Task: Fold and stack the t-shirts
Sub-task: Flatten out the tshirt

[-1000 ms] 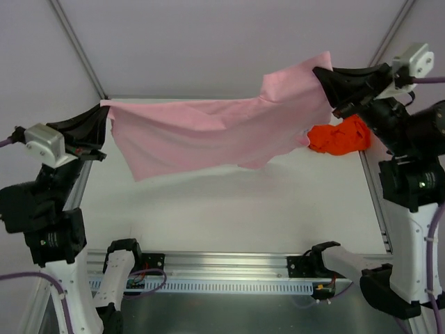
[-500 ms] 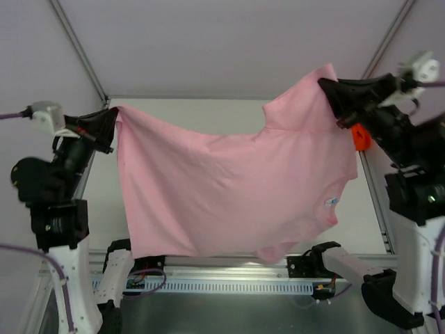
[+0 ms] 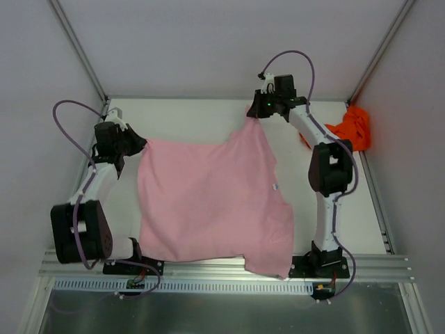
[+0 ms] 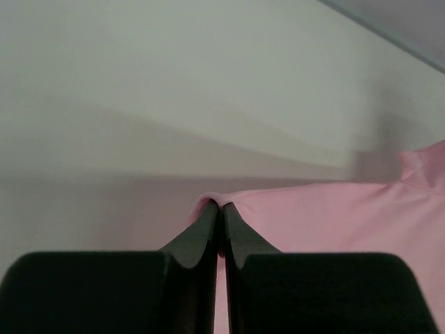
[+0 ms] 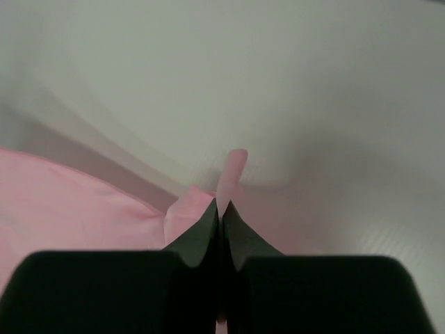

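Note:
The pale pink t-shirt (image 3: pixel 208 202) hangs spread out over the middle of the table, its near hem reaching the front rail. My left gripper (image 3: pixel 141 143) is shut on its far left corner, held above the table; the pinched pink edge (image 4: pixel 212 203) shows at my fingertips. My right gripper (image 3: pixel 254 111) is shut on its far right corner at the back of the table, with a pink fold (image 5: pixel 233 167) sticking out past the tips. The orange-red t-shirt (image 3: pixel 351 129) lies crumpled at the far right edge.
A small label (image 3: pixel 275 188) shows on the pink shirt. The white table (image 3: pixel 188 115) is walled by white panels at the back and sides. An aluminium rail (image 3: pixel 208 268) with the arm bases runs along the near edge.
Both arms have swung forward and down, from holding the pink shirt hanging in the air to lowering it onto the table. The orange-red shirt shows again at the right.

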You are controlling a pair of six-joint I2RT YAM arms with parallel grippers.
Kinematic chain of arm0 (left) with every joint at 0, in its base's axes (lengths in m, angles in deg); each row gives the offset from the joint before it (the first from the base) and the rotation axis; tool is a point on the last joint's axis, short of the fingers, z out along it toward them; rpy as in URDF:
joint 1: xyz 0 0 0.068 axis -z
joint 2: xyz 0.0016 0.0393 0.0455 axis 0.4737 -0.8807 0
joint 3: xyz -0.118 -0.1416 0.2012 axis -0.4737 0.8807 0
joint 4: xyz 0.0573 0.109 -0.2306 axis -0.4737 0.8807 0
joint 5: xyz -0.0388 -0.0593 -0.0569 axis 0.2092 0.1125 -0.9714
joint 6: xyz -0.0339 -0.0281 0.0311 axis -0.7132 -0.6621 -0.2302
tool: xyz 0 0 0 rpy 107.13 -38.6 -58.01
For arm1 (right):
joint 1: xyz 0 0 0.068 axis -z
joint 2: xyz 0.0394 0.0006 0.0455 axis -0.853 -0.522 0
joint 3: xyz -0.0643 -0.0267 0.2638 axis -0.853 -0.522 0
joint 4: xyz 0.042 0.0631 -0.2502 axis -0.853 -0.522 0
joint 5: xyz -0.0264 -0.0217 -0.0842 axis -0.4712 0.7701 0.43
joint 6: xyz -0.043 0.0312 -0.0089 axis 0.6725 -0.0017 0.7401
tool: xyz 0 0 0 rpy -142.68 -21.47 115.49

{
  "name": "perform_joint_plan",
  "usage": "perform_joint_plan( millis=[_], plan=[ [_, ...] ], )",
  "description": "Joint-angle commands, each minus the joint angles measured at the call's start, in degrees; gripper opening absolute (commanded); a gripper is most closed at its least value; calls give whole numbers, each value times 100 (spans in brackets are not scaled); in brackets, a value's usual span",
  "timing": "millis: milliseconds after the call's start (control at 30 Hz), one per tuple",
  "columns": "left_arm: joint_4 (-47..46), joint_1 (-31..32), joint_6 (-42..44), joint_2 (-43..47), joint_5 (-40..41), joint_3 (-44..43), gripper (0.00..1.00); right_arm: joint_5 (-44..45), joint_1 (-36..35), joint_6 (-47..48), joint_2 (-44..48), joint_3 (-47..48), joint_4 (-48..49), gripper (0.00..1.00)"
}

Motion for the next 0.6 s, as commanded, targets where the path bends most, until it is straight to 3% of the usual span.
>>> perform_joint_plan(
  millis=[0, 67, 200, 367, 567],
  plan=[
    [-1253, -1, 65, -1205, 243, -674, 0, -180, 21, -133, -1252, 1788, 4, 1],
    [-1411, -1, 109, -2041, 111, -1010, 0, -93, 30, -142, -1810, 2648, -156, 1],
    [-1851, 7, 266, -3086, -4, -1827, 0, 294, 48, -169, -2181, 2644, 598, 1],
    [-2158, -1, 767, -3511, -267, -2356, 0, 216, 48, -317, -2243, 2662, 1224, 1],
    [-3002, -1, 1075, -3459, -1347, -2094, 0, -179, 48, -327, -1796, 2391, 1400, 1]
  ],
)
